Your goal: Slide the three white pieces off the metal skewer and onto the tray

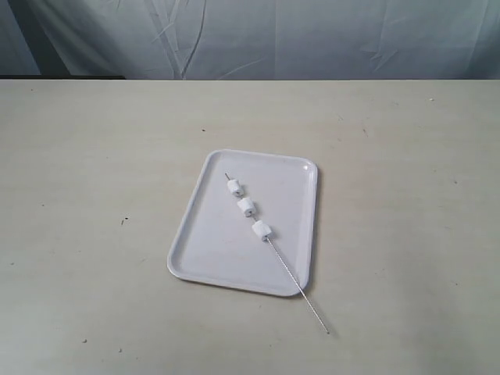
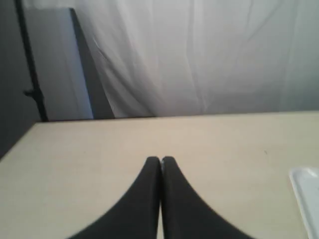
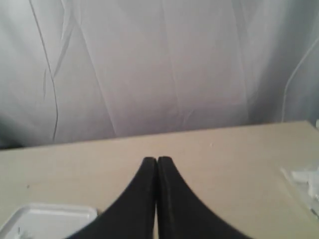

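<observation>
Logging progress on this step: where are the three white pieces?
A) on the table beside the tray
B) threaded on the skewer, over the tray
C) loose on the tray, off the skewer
B: the three white pieces sit spaced along the metal skewer lying across the tray.

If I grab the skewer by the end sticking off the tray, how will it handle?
Probably stiff: the metal skewer lies dead straight. Being so thin, it may slip or twist in a grip. The three white pieces sit near the far tip, so that end likely dips when lifted.
</observation>
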### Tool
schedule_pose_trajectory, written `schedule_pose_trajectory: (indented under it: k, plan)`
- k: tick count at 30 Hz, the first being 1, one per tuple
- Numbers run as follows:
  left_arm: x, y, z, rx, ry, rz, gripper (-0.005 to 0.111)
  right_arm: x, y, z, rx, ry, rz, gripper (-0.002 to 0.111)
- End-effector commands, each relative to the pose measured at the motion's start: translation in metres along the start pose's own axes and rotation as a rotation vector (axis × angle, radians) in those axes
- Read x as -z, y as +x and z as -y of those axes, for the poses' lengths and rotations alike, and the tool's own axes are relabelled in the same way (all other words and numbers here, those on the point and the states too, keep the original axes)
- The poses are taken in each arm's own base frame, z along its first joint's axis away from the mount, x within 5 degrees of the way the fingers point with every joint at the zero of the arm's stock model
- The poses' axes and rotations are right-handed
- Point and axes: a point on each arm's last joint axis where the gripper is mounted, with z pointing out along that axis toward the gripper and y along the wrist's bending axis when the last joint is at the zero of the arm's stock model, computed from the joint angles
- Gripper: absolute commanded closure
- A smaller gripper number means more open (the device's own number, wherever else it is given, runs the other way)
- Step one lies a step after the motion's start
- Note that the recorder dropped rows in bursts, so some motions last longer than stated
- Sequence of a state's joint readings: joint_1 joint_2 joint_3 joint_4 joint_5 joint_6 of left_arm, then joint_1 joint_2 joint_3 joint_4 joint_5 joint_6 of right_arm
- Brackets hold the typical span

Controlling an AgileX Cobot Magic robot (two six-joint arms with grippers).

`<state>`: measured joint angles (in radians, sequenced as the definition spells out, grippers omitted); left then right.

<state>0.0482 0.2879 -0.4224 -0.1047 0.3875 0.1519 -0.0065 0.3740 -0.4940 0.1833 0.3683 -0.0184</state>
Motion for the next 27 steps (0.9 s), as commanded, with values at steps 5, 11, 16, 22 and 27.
schedule_pose_trajectory:
  k: [5, 11, 16, 22, 27]
  plan:
    - [-0.043, 0.001, 0.029, 0.038, 0.368, -0.326, 0.107, -0.051, 0.016, -0.024, 0.026, -0.289, -0.483, 0.109]
    - [-0.079, 0.013, 0.036, 0.118, 0.47, -0.564, 0.107, -0.09, 0.039, -0.032, -0.001, -0.463, -0.683, 0.109]
    - [-0.104, 0.021, 0.042, 0.157, 0.562, -0.654, 0.107, -0.12, 0.058, -0.03, -0.022, -0.514, -0.805, 0.109]
    - [-0.135, 0.034, 0.049, 0.211, 0.646, -0.693, 0.107, -0.154, 0.071, -0.031, -0.07, -0.58, -0.952, 0.088]
    - [-0.152, 0.047, 0.051, 0.253, 0.666, -0.732, 0.107, -0.179, 0.082, -0.04, -0.077, -0.642, -1.052, 0.068]
